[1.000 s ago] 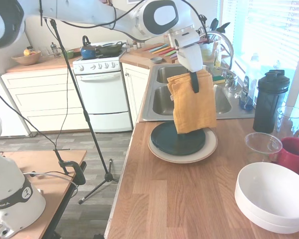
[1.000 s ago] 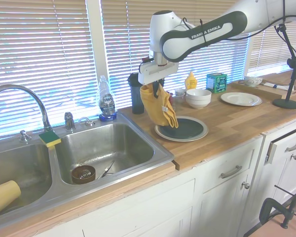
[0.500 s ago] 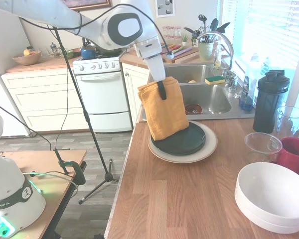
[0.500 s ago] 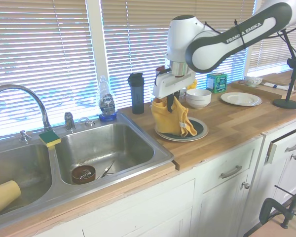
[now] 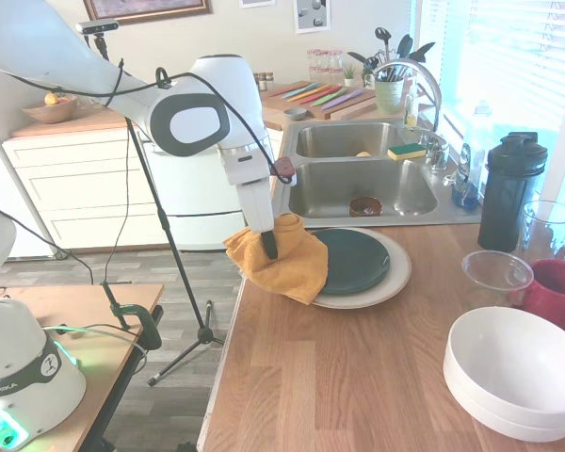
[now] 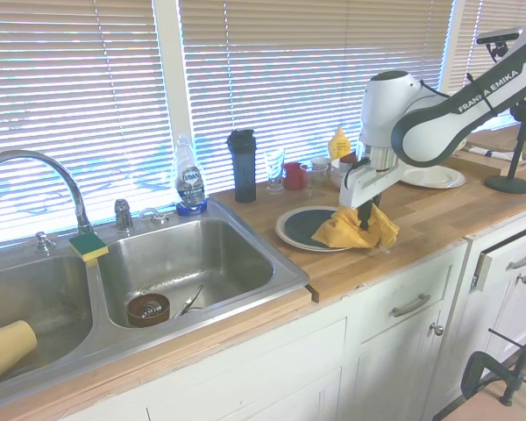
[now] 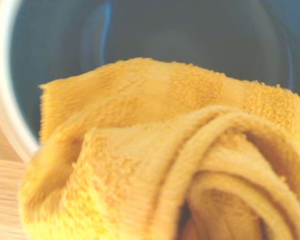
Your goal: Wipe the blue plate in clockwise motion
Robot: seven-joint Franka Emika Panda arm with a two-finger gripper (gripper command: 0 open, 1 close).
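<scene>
Gripper pinches bunched yellow towel, draped over near edge of cream plate onto wooden counter. Blue plate sits on cream plate, beside sink. Advice: bring towel inward onto blue plate, press lightly, circle clockwise.

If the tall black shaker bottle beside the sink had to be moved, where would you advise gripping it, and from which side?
Grip the tall black shaker bottle around its straight cylindrical body, below the wider lid, coming in level from the open counter side. It stands upright, and the clear glass and window blinds crowd its other sides.
</scene>
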